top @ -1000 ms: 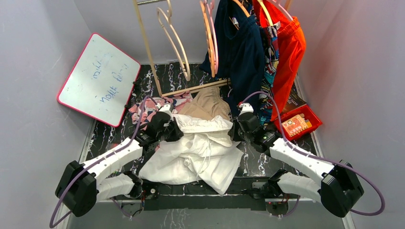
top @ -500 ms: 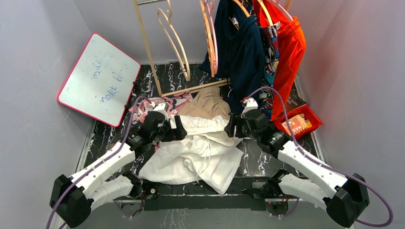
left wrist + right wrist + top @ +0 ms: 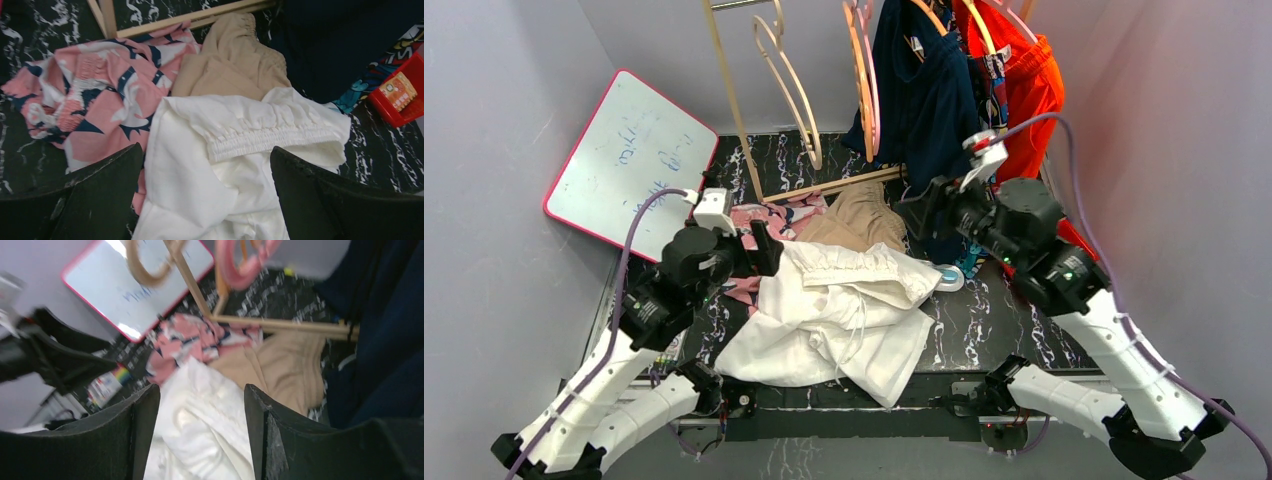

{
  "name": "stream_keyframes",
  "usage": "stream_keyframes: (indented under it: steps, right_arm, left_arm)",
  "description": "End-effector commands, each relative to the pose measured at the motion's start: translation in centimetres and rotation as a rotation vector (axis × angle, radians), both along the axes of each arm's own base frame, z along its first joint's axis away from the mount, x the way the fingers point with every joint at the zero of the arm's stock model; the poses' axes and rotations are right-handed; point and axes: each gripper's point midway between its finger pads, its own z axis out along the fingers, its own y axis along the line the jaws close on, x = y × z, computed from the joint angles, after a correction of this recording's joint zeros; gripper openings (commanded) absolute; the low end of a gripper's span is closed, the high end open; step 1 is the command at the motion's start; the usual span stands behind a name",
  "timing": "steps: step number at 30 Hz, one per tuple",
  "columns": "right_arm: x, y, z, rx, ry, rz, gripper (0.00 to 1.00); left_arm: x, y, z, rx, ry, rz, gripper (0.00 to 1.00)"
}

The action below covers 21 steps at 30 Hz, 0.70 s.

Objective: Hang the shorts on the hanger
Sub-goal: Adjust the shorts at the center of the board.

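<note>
The white shorts (image 3: 834, 320) lie crumpled on the black marbled table, elastic waistband (image 3: 270, 137) toward the back. My left gripper (image 3: 764, 250) hovers over their left back corner, open and empty; in its wrist view the gripper (image 3: 206, 150) has only cloth far below it. My right gripper (image 3: 921, 215) is raised above the shorts' right side near the hanging navy garment, open and empty, and looks down on the shorts (image 3: 200, 430). The pale beige hanger (image 3: 789, 85) hangs on the wooden rack at the back; the right wrist view shows the hanger (image 3: 145, 265) blurred.
Tan shorts (image 3: 859, 215) and a pink navy-patterned garment (image 3: 95, 105) lie just behind the white ones. Pink hangers (image 3: 864, 80), navy (image 3: 924, 100) and orange (image 3: 1029, 110) clothes hang on the rack. A whiteboard (image 3: 629, 165) leans at left; a red bin (image 3: 400, 95) sits at right.
Both grippers opened and let go of the waistband, which dropped onto the table. The right arm rose up and back toward the hanging clothes; the left arm lifted and drew left.
</note>
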Motion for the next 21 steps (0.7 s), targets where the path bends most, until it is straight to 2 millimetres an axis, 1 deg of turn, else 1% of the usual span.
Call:
stream_keyframes:
  steps: [1, 3, 4, 6, 7, 9, 10, 11, 13, 15, 17, 19, 21]
  right_arm:
    - [-0.9, 1.0, 11.8, 0.186, -0.245, 0.084, 0.69]
    - [-0.4, 2.0, 14.4, 0.219, -0.271, 0.109, 0.68]
    - [0.4, 2.8, 14.9, 0.220, -0.269, 0.114, 0.67]
    - [1.0, 3.3, 16.8, 0.236, -0.289, 0.112, 0.66]
    - [2.0, 3.8, 17.2, 0.232, -0.289, 0.099, 0.66]
    - [3.5, 4.0, 18.3, 0.235, -0.302, 0.051, 0.66]
    - [4.0, 4.3, 18.8, 0.243, -0.313, 0.042, 0.66]
    - [4.3, 4.9, 19.2, 0.249, -0.323, 0.059, 0.66]
    - [5.3, 6.4, 19.5, 0.245, -0.320, 0.087, 0.65]
    - [7.1, 7.4, 19.2, 0.224, -0.297, 0.063, 0.63]
    - [8.3, 8.4, 18.9, 0.208, -0.294, 0.063, 0.63]
    - [8.6, 9.6, 19.3, 0.225, -0.316, 0.084, 0.63]
    - [8.4, 10.7, 19.5, 0.235, -0.336, 0.109, 0.64]
  left_arm:
    - [0.7, 4.0, 1.3, 0.193, -0.115, 0.084, 0.98]
    - [1.0, 4.6, 0.8, 0.219, -0.130, 0.116, 0.98]
    - [1.1, 4.8, 0.3, 0.222, -0.133, 0.128, 0.98]
    - [1.2, 4.8, -0.6, 0.209, -0.134, 0.139, 0.99]
    - [1.2, 4.7, -1.2, 0.198, -0.133, 0.140, 0.98]
    - [1.2, 4.6, -2.4, 0.178, -0.127, 0.146, 0.98]
    - [1.2, 4.5, -2.9, 0.171, -0.123, 0.145, 0.98]
    - [1.2, 4.4, -3.4, 0.167, -0.118, 0.143, 0.98]
    - [1.2, 4.3, -4.0, 0.175, -0.112, 0.139, 0.99]
    - [1.4, 4.5, -4.1, 0.187, -0.109, 0.151, 0.98]
    - [1.5, 4.5, -4.2, 0.201, -0.109, 0.151, 0.98]
    - [1.6, 4.7, -4.3, 0.210, -0.101, 0.157, 0.99]
    - [1.5, 4.6, -4.4, 0.210, -0.097, 0.150, 0.98]
